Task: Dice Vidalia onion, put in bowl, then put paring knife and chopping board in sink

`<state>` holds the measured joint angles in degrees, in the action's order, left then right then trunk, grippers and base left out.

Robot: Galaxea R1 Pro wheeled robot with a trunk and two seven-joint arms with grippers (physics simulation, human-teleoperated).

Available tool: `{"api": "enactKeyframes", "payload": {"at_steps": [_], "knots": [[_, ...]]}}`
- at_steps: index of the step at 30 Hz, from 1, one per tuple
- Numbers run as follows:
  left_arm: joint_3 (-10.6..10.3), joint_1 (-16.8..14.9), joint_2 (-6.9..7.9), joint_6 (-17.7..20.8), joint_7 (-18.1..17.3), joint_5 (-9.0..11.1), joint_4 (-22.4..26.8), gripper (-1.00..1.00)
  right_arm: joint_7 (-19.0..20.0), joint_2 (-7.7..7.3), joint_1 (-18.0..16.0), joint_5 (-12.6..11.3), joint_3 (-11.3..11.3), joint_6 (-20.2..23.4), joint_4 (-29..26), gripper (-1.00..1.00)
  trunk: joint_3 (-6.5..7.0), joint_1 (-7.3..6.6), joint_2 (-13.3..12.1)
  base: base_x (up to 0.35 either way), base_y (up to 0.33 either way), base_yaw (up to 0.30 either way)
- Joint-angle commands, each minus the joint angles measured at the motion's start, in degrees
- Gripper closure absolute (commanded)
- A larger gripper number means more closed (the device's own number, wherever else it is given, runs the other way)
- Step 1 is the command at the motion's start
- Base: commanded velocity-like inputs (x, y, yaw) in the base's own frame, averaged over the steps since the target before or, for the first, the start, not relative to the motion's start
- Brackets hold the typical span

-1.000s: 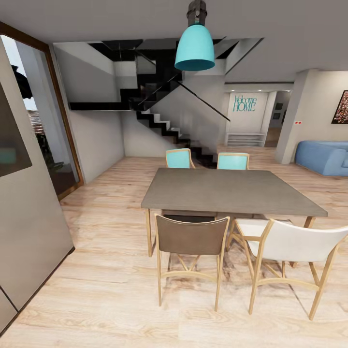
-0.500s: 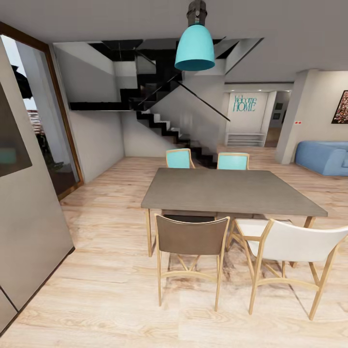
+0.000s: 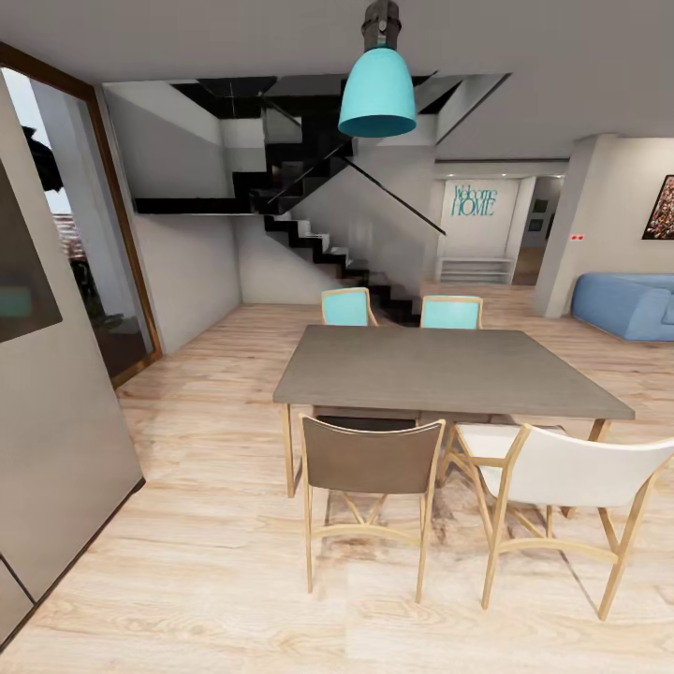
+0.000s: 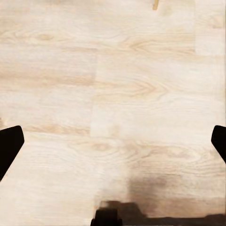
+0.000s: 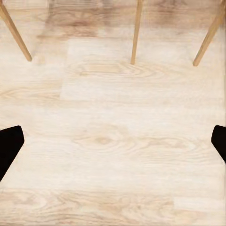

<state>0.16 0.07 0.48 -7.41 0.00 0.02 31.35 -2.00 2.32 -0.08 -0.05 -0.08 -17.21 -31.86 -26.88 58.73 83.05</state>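
From the head camera I face a brownish-grey dining table (image 3: 449, 370) on a pale wood floor (image 3: 206, 524), with a brown chair (image 3: 372, 459) and a white chair (image 3: 571, 468) on its near side, while my left gripper (image 4: 113, 146) and right gripper (image 5: 113, 146) hang spread wide above the planks.

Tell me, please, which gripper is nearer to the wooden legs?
Right, it seems. The right gripper has three legs close ahead; the left gripper has one leg tip, farther off.
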Motion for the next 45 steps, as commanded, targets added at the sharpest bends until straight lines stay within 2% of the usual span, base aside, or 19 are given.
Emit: {"api": "enactKeyframes", "payload": {"at_steps": [1,4,11,15,34,45], "knots": [[0.0,0.0,-0.01,-0.1,0.0,-0.1,1.6,-1.00,-0.4,0.05,0.0,0.0,0.0,-0.2,-1.1,-1.00,-0.05,0.00,0.0,0.000,0.000,0.000],[0.0,0.0,0.45,-0.2,0.0,0.0,3.7,-1.00,-0.5,-0.15,0.0,0.1,0.1,-0.4,-2.3,-1.00,-0.05,0.00,0.0,0.000,0.000,0.000],[0.1,0.0,0.90,-4.0,0.0,0.3,-1.3,-1.00,-0.5,-0.38,0.0,-0.1,0.1,-1.2,-2.0,-1.00,-0.05,0.00,0.0,0.000,0.000,0.000],[0.3,0.0,0.74,-5.8,0.1,0.5,-3.7,-1.00,-0.7,-0.33,0.0,-0.1,-0.1,-1.2,0.6,-1.00,-0.05,0.00,0.0,0.000,0.000,0.166],[0.3,0.0,0.45,-6.1,0.0,0.6,-4.8,-1.00,-0.7,-0.16,0.0,-0.1,0.0,-1.2,1.9,-1.00,-0.05,0.00,0.0,-0.003,0.000,0.283],[0.1,0.0,-0.36,-6.1,0.0,0.5,-5.4,-1.00,-0.7,-0.13,0.0,-0.1,0.0,-1.2,1.9,-1.00,-0.05,0.00,0.0,-0.271,0.000,0.287]]}}
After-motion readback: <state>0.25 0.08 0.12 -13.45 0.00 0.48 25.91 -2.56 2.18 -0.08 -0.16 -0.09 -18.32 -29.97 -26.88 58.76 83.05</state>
